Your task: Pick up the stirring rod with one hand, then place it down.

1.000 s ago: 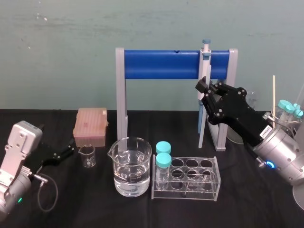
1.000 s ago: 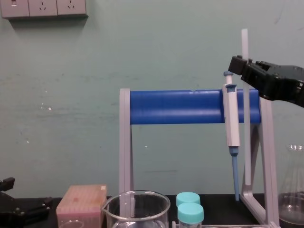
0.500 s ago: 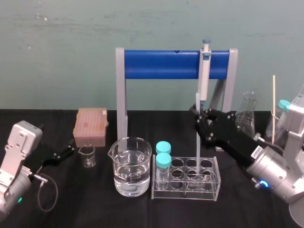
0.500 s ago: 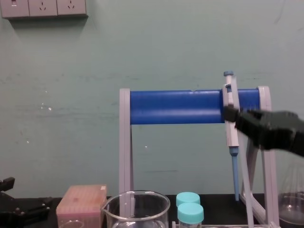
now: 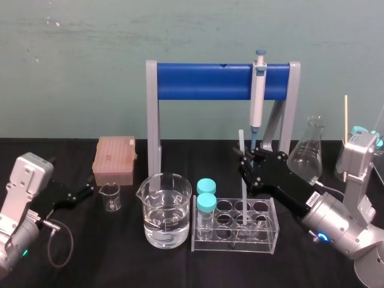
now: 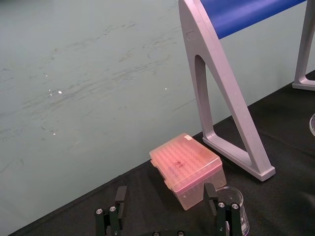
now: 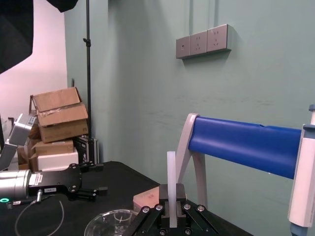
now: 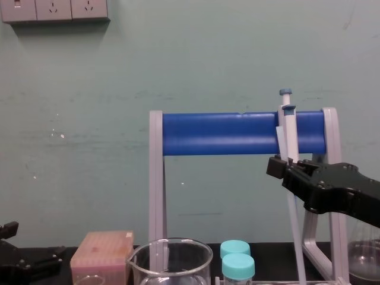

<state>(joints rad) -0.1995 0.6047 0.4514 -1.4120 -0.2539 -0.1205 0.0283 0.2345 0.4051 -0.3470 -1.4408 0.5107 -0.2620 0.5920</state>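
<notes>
The stirring rod (image 5: 240, 143) is a thin translucent white stick, standing nearly upright. My right gripper (image 5: 246, 169) is shut on its upper part, just right of centre. Its lower end reaches down into the clear tube rack (image 5: 264, 235). In the chest view the rod (image 8: 295, 237) runs down below the black right gripper (image 8: 278, 167). From the right wrist, the rod (image 7: 171, 179) rises straight up between the closed fingers (image 7: 158, 212). My left gripper (image 5: 85, 193) rests low at the far left, open, facing the pink tip box (image 6: 187, 164).
A grey-white pipette (image 5: 258, 96) hangs on the blue-barred stand (image 5: 204, 81). A large beaker (image 5: 165, 210) and two teal-capped tubes (image 5: 206, 195) stand left of the rod. A small beaker (image 5: 110, 197), a conical flask (image 5: 309, 150) and a wooden stick (image 5: 346, 132) flank the scene.
My right gripper has come down from beside the blue bar and shifted left, carrying the rod upright until its lower end is in the tube rack. The left arm has not moved.
</notes>
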